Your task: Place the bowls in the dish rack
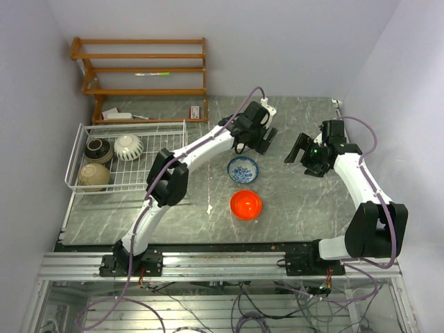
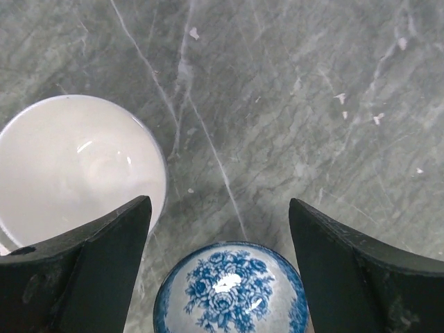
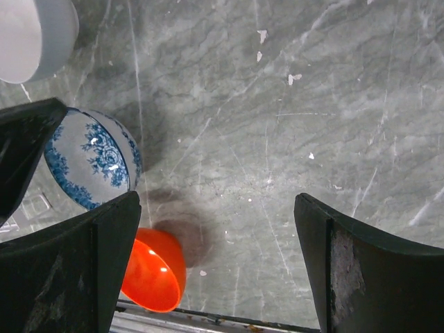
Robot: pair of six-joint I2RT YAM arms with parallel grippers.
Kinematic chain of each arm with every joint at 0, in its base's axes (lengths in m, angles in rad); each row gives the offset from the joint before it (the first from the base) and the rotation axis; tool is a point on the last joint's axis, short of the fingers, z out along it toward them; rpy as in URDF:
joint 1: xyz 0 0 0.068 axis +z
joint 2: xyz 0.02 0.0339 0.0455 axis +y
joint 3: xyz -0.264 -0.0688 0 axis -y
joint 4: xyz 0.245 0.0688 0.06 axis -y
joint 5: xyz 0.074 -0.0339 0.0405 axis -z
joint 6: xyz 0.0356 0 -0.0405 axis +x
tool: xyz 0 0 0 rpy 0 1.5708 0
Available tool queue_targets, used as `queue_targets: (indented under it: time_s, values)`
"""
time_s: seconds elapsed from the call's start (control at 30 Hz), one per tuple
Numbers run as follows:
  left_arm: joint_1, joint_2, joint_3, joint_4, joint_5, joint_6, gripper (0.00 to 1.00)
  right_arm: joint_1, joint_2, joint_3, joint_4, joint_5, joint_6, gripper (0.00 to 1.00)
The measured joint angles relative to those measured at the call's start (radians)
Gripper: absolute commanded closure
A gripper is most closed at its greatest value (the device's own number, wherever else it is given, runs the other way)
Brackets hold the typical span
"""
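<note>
Count three of six bowls already inside the rectangular white wire-grid dish rack [image 1: 156, 163] at counter left: a dark blackish round bowl [image 1: 98, 149], a cream-coloured bowl [image 1: 128, 146], a brownish-tan bowl [image 1: 94, 175]; judge task about half done.

Find three left out on the grey marbled counter [image 1: 298, 201]: a blue-and-white patterned bowl [image 1: 243, 168] near centre; a bright orange-red glossy bowl [image 1: 246, 205] just beside it, nearer the arm bases; a plain white bowl [image 2: 76, 166] close by the blue one, hidden under the left arm in the top view.

Read left claw [image 2: 218, 229] as spread wide, gripping nothing, hovering just behind the blue-and-white patterned bowl with the plain white bowl by one finger; read right claw [image 3: 215, 236] as likewise agape and empty, over bare counter to the right of the bowls.

Expect next pick from the left claw; cannot tell whether blue-and-white or white.
</note>
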Motion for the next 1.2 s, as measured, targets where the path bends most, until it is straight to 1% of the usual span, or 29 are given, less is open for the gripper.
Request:
queue_targets:
  time_s: [0.13,0.27,0.33,0.37,0.5,0.57,0.67,0.73,0.77,0.8,0.83,0.87,0.93,1.2]
  values:
    - [-0.001,0.068,0.033,0.0,-0.015,0.011,0.11,-0.002,0.0,-0.018,0.0,-0.01,0.0,0.07]
    - [-0.001,0.127,0.055,-0.002,-0.059,0.035,0.11,-0.005,0.0,-0.021,0.002,-0.022,0.0,0.07]
    - [0.001,0.152,0.066,-0.002,-0.078,0.046,0.13,-0.007,0.0,-0.021,0.001,-0.026,0.0,0.07]
    - [0.001,0.161,0.069,-0.002,-0.084,0.05,0.16,-0.008,0.0,-0.021,0.001,-0.026,0.0,0.07]
    - [0.002,0.186,0.078,-0.005,-0.096,0.062,0.3,-0.009,0.0,-0.021,0.001,-0.029,0.0,0.08]
    - [0.002,0.187,0.073,-0.003,-0.1,0.067,0.4,-0.01,0.0,-0.021,0.002,-0.029,-0.001,0.07]
    - [0.002,0.185,0.057,0.01,-0.117,0.07,0.51,-0.011,0.0,-0.023,0.002,-0.029,-0.001,0.08]
    - [0.002,0.185,0.047,0.01,-0.128,0.075,0.61,-0.012,0.0,-0.027,0.004,-0.029,-0.001,0.08]
    - [0.002,0.185,0.045,0.008,-0.135,0.077,0.67,-0.013,0.0,-0.031,0.005,-0.029,-0.001,0.08]
    - [0.003,0.185,0.045,0.007,-0.14,0.08,0.76,-0.013,0.0,-0.034,0.004,-0.029,-0.001,0.08]
    - [0.004,0.185,0.045,0.006,-0.147,0.085,0.87,-0.014,0.0,-0.036,0.004,-0.029,-0.001,0.08]
    - [0.005,0.185,0.046,0.006,-0.148,0.087,0.92,-0.015,0.0,-0.037,0.003,-0.029,-0.001,0.08]
    - [0.005,0.184,0.05,0.017,-0.171,0.098,0.93,-0.015,0.0,-0.037,0.003,-0.029,-0.001,0.08]
    - [0.006,0.18,0.064,-0.009,-0.179,0.093,0.93,-0.015,0.0,-0.037,0.003,-0.029,-0.001,0.08]
